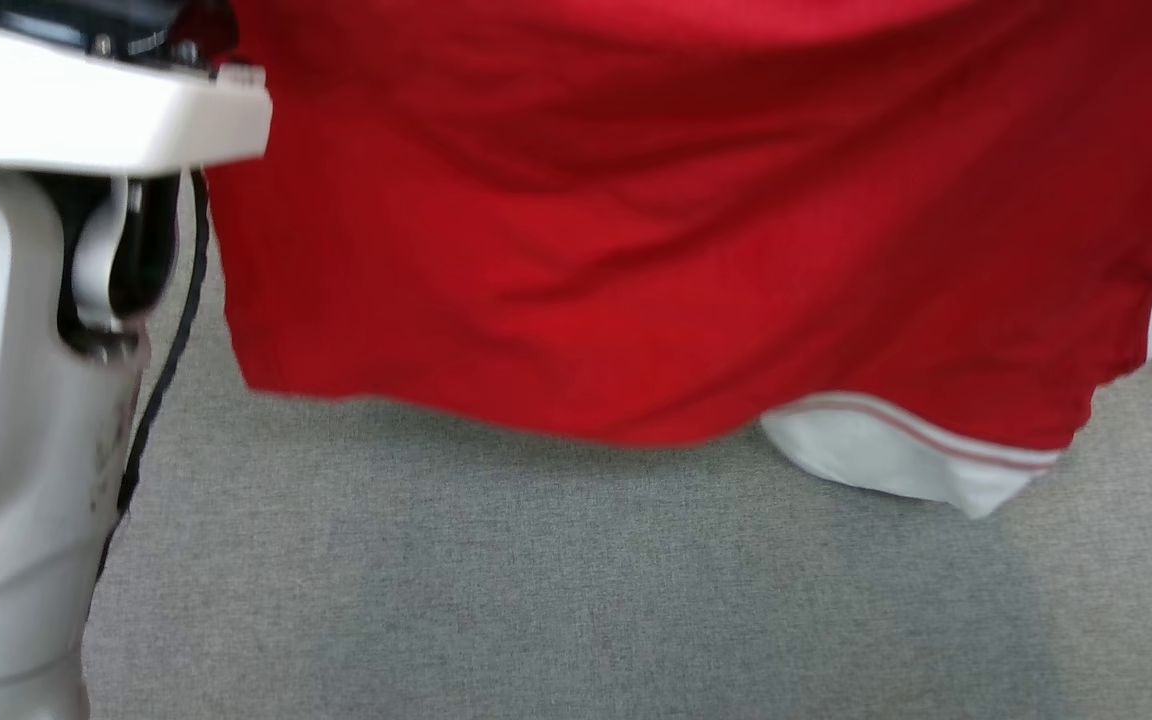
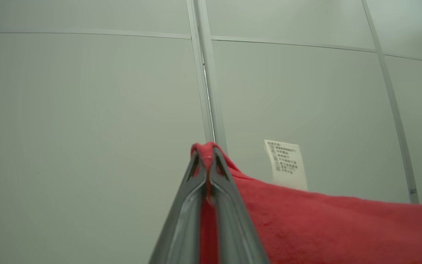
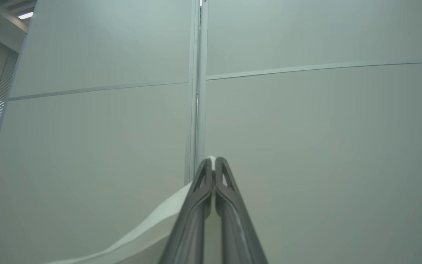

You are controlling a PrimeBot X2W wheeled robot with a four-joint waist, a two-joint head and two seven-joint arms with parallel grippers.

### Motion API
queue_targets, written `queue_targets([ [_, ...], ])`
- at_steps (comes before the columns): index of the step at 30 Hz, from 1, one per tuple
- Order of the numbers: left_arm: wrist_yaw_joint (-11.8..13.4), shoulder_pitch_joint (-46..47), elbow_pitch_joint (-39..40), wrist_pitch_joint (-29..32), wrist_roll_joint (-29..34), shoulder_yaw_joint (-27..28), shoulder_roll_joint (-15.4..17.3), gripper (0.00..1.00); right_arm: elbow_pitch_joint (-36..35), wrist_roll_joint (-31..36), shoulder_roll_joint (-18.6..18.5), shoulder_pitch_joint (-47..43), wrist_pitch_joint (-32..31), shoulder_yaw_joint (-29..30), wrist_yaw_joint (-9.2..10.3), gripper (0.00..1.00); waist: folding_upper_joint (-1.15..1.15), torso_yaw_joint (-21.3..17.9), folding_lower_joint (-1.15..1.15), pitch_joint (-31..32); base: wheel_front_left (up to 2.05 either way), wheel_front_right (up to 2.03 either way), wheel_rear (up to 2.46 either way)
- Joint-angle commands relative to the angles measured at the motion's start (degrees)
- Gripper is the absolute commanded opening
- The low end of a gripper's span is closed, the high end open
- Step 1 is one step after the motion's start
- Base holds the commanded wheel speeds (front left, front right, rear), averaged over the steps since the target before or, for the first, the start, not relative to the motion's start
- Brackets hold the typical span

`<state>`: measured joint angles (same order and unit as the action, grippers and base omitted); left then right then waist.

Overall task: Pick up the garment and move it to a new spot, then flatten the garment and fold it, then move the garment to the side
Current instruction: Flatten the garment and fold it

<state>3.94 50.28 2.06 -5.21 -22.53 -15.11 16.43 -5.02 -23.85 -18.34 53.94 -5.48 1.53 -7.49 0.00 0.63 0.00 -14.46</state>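
Over grey woven surface (image 1: pixel 576 600), left gripper (image 2: pixel 208 156) and right gripper (image 3: pixel 214 165) pinch the creased garment (image 1: pixel 636 250)

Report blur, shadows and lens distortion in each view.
Head view: the garment is blurred along its hem, casting a soft shadow on the carpet. Left wrist view: evenly lit, wall seams bowed by the wide lens, label print too small to read. Right wrist view: flat light, a bright ceiling lamp at top left.

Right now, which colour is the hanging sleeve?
The sleeve is red with white stripes; the head view shows it best.
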Motion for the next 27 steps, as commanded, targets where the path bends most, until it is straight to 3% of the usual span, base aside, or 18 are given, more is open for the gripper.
queue_targets([
  [1, -0.7, 3.0, -2.5, -1.1, -0.1, 0.0, -0.3, 0.0, 2.6, -0.6, 0.0, 2.9, 0.9, -1.5, 0.0, 0.0, 0.0, 0.5, 0.0, -1.6, 0.0, 0.0, 0.0],
  [10, -4.0, 19.9, -25.7, -7.8, -0.5, 0.8, -3.2, 0.0, 26.5, -3.6, 3.0, 23.0, 9.4, -10.4, 0.0, 0.0, 0.0, 0.7, 0.0, -5.2, 0.0, 0.0, 0.0],
  [15, -5.4, 24.6, -38.0, -9.5, -1.6, 2.5, -4.3, 0.0, 39.6, -4.6, 5.7, 29.4, 12.9, -15.5, 0.0, 0.0, 0.0, 0.0, 0.0, -6.3, 0.0, 0.0, 0.0],
  [23, -7.8, 21.6, -59.2, -9.9, -4.4, 3.8, -6.7, 0.0, 58.4, -8.7, 9.8, 26.8, 12.5, -23.2, 0.0, 0.0, 0.0, -1.2, 0.0, -8.6, 0.0, 0.0, 0.0],
  [27, -8.7, 19.1, -67.3, -9.9, -5.7, 4.0, -7.9, 0.0, 64.2, -10.7, 11.0, 23.6, 12.6, -26.1, 0.0, 0.0, 0.0, -1.6, 0.0, -9.9, 0.0, 0.0, 0.0],
])
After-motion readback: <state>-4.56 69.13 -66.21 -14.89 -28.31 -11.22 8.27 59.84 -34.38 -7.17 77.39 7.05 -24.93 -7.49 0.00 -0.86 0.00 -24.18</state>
